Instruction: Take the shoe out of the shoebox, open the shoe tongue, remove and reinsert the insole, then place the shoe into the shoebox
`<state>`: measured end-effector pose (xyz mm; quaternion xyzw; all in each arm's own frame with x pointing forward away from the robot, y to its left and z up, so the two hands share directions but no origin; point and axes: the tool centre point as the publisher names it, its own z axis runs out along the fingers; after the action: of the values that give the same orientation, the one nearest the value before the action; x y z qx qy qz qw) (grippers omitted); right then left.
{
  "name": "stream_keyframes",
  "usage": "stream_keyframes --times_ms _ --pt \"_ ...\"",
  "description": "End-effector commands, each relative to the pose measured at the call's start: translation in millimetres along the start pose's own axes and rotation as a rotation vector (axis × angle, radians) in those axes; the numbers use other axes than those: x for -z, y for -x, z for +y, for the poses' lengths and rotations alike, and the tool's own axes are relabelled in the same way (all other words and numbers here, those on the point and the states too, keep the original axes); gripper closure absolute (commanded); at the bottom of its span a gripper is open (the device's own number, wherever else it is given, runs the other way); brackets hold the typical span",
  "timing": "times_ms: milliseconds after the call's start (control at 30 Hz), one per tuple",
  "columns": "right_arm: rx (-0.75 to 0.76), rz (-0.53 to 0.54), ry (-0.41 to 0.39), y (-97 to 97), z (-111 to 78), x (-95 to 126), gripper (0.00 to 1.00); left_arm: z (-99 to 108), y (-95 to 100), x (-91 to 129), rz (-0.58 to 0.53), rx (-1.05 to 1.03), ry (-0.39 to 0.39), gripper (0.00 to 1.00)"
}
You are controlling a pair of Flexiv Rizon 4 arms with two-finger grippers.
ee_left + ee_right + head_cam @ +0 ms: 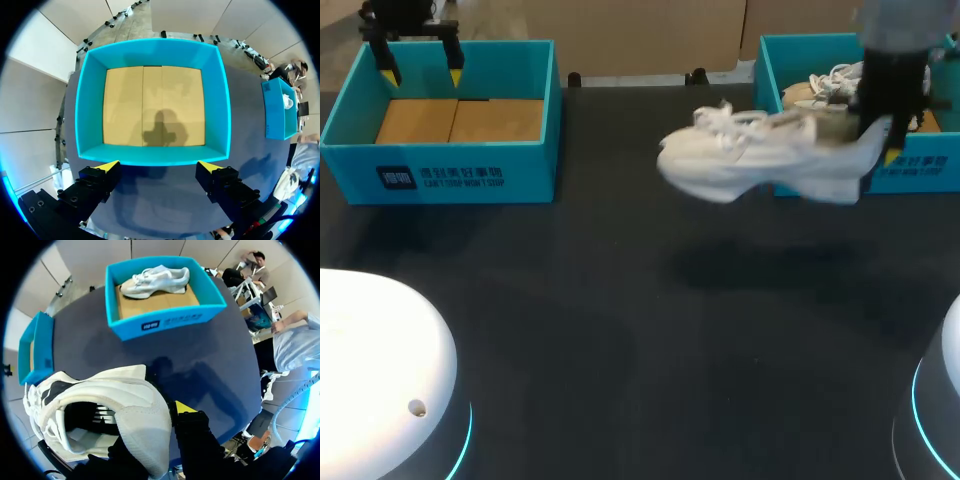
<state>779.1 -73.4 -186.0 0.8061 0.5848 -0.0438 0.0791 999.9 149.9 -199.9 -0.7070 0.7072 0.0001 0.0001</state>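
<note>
Our right fingers (892,155) grip the white lace-up sneaker (760,160) by its heel above the dark counter (620,330). Our left fingers (102,175) hang open over the teal cardboard shoebox (150,156).

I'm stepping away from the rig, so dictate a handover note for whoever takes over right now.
Left gripper: fingers open, above the left shoebox.
Right gripper: shut on the white shoe at its heel, holding it off the table before the right shoebox; a second shoe lies inside.
Done: shoe taken out.
Left: open tongue, pull and reinsert insole, box the shoe.
</note>
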Motion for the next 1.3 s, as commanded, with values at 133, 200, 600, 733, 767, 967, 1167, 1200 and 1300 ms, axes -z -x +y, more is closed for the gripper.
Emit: stream_keyframes --times_ms 133,200,600,733,767,967,1167,1200,1300 --pt "0.024 0.016 0.039 -28.8 -60.4 -20.6 1.0 -0.1 0.0 -0.1 0.0 0.0 0.0 0.0" --pt "0.024 0.016 0.039 -28.8 -60.4 -20.6 1.0 -0.1 0.0 -0.1 0.0 0.0 0.0 0.0" --pt "0.024 0.016 0.039 -28.8 -60.4 -20.6 1.0 -0.1 0.0 -0.1 0.0 0.0 0.0 0.0" --pt "0.017 0.016 0.052 -39.6 -63.8 -21.6 1.0 -0.1 0.0 -0.1 0.0 0.0 0.0 0.0" --pt "0.032 0.014 0.058 -49.4 -69.2 -24.5 1.0 -0.1 0.0 -0.1 0.0 0.0 0.0 0.0" --pt "0.089 -0.017 0.048 -98.8 -104.4 -55.4 1.0 -0.1 0.0 -0.1 0.0 0.0 0.0 0.0" --pt "0.126 -0.015 0.029 -130.0 -129.2 -75.9 1.0 -0.1 0.0 -0.1 0.0 0.0 0.0 0.0" --pt "0.132 -0.018 0.028 -136.0 -132.9 -79.0 1.0 -0.1 0.0 -0.1 0.0 0.0 0.0 0.0" --pt "0.151 -0.011 0.021 -147.4 -141.1 -84.2 1.0 -0.1 0.0 -0.1 0.0 0.0 0.0 0.0"
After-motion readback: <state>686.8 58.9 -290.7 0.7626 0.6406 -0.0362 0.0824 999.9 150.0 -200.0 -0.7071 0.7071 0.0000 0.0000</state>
